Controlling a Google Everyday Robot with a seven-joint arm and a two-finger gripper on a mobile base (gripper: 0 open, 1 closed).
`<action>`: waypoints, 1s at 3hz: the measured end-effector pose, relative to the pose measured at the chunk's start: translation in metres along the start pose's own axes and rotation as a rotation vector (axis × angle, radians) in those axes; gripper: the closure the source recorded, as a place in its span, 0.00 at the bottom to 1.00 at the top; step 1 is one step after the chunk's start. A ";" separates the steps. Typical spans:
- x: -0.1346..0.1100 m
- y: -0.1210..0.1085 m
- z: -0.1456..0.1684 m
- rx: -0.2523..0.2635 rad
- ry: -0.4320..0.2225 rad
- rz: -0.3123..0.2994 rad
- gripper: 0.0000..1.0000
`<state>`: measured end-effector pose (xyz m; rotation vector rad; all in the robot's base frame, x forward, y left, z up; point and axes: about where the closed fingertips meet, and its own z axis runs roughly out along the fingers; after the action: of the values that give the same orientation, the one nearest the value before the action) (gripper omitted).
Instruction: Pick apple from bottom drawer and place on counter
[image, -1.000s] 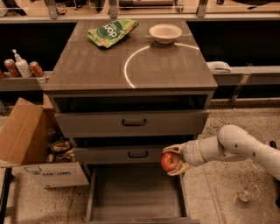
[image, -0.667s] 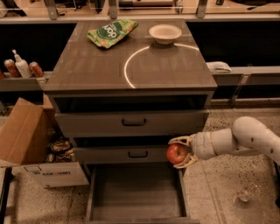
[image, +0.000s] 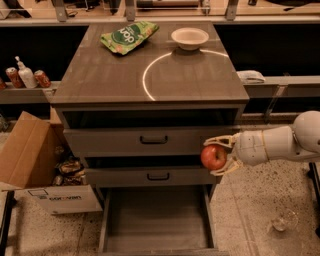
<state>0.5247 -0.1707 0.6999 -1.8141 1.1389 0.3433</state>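
Observation:
My gripper is shut on the red apple and holds it in the air in front of the cabinet's right side, level with the dark gap above the lower handled drawer. The white arm reaches in from the right. The bottom drawer is pulled out below, its grey floor bare. The counter with its thin white arc lies well above the apple.
A green chip bag and a white bowl sit at the back of the counter. An open cardboard box stands on the floor at left. Cans and a bottle stand on the left ledge. A clear glass lies on the floor at right.
The gripper has carried the apple upward and to the right, away from the bottom drawer, to beside the cabinet's right front.

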 end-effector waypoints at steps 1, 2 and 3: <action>-0.004 -0.011 0.001 0.003 -0.007 -0.012 1.00; -0.037 -0.060 -0.013 0.033 -0.068 -0.105 1.00; -0.067 -0.104 -0.033 0.066 -0.098 -0.195 1.00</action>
<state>0.5663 -0.1467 0.8182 -1.8127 0.8882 0.2738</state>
